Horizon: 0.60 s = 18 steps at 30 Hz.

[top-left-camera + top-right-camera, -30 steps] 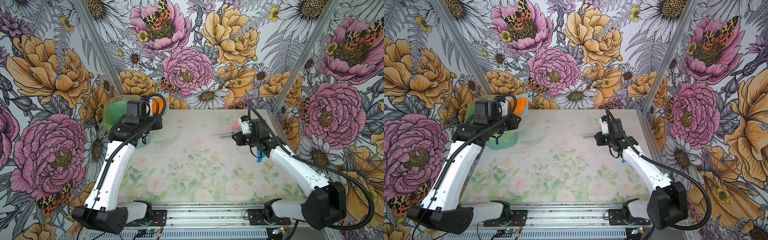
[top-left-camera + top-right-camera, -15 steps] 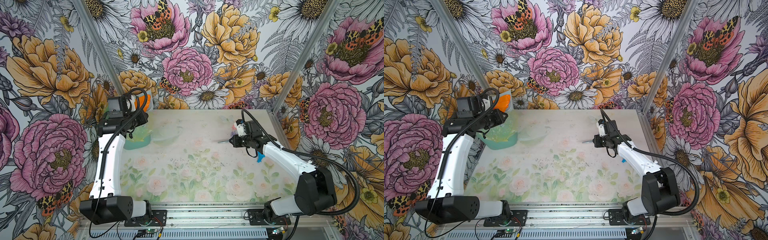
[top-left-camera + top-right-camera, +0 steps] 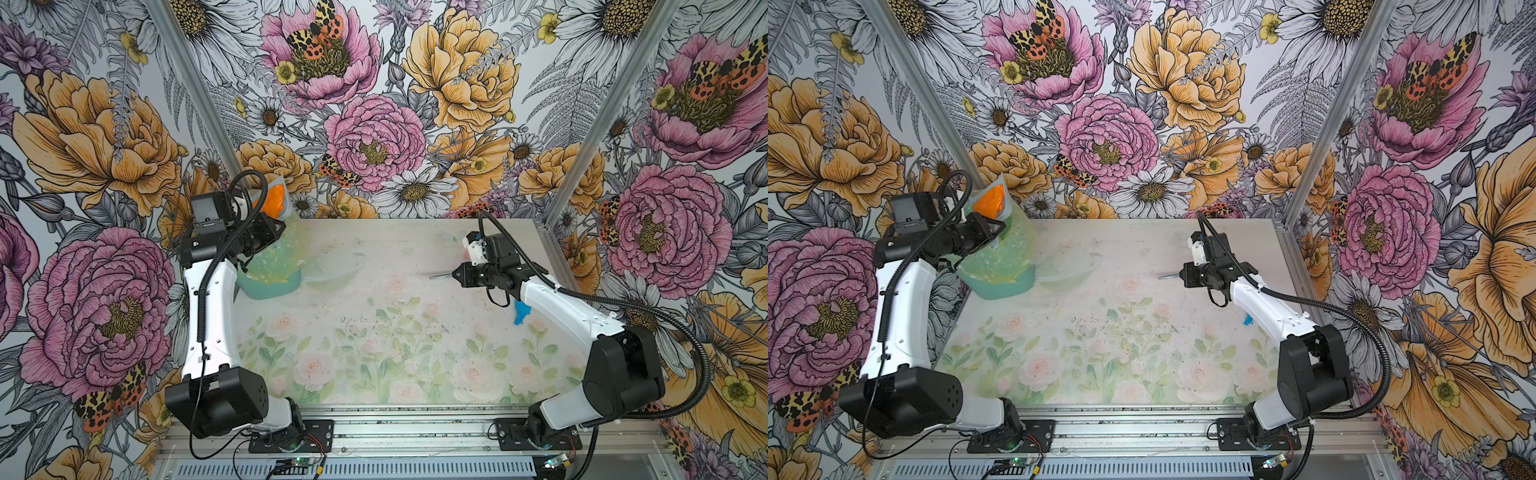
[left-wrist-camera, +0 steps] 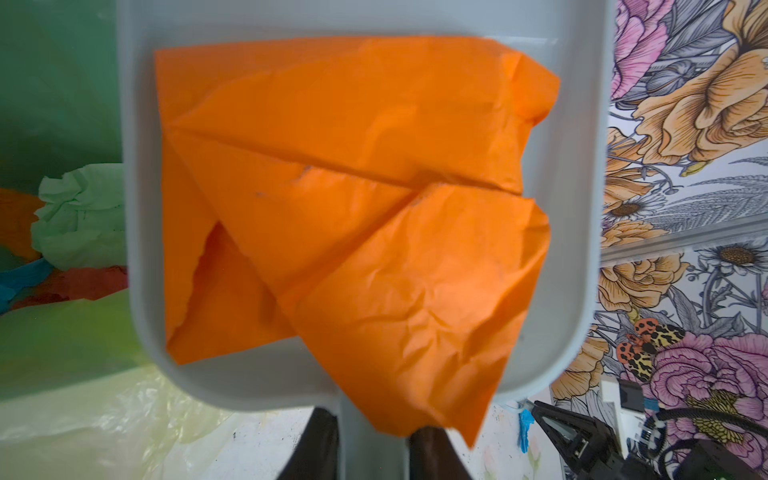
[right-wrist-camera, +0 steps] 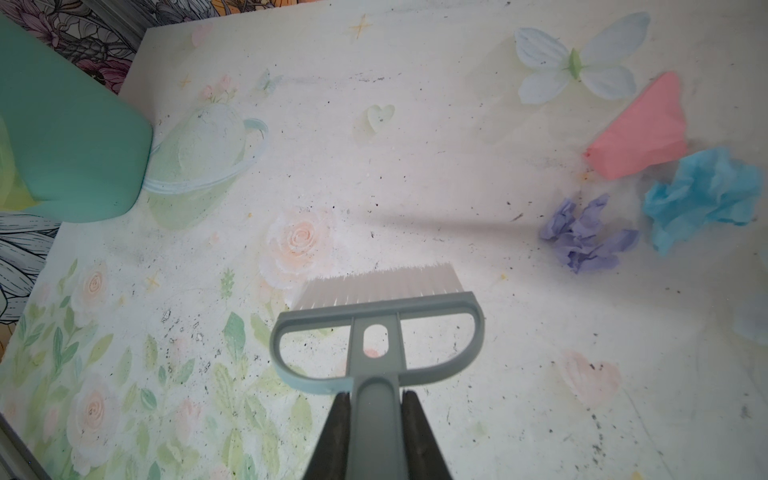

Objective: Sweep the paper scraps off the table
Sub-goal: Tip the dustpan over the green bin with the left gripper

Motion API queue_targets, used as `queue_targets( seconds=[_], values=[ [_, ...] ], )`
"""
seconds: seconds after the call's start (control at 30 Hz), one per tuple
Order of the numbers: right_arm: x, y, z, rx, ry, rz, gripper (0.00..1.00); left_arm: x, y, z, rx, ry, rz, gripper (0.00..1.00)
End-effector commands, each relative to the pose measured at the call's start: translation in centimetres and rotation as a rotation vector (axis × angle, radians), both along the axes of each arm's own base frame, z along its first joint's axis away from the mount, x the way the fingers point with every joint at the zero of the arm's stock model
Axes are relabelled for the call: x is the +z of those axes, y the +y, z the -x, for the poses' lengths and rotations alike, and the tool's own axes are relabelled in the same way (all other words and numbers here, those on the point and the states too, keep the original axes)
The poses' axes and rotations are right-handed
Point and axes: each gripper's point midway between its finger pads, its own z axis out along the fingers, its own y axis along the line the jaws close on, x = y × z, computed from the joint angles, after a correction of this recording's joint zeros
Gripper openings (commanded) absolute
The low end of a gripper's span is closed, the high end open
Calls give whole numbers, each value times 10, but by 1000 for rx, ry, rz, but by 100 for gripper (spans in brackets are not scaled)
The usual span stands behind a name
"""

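The left jaws, clamped on the dustpan (image 4: 141,208) (orange scrap (image 4: 353,187) inside), had swung left at the green bin (image 3: 270,286); the right jaws stayed clamped on the brush (image 5: 376,328).

From my station the counter (image 3: 374,249) reads as a flat whitish top with a faded print: pink roses and green leaves toward the near edge, and a pale butterfly (image 5: 577,58), a small heart and a ringed planet further back. Dark specks (image 3: 374,324) are scattered across the middle. A teal bin (image 3: 270,286) with a yellow-green liner stands at the far left corner. Three paper wads lie close together on the right side, a pink wad (image 5: 640,133), a light blue wad (image 5: 706,195) just beside it and a lilac wad (image 5: 586,232) next to that (in the top left view only a bit of the pink one shows; the blue in both top views is a separate scrap nearer the front).
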Motion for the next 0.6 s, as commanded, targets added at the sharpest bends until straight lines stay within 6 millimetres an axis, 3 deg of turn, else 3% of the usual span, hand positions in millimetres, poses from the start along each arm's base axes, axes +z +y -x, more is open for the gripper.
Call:
queue_targets(
  seconds=[0.0, 0.57],
  values=[
    [15, 6, -9, -9, -48, -10, 0, 18, -3, -8, -36, -63, 47, 0],
    [16, 9, -4, -13, -55, 1, 0, 31, -10, -19, -85, -120, 179, 0]
  ],
)
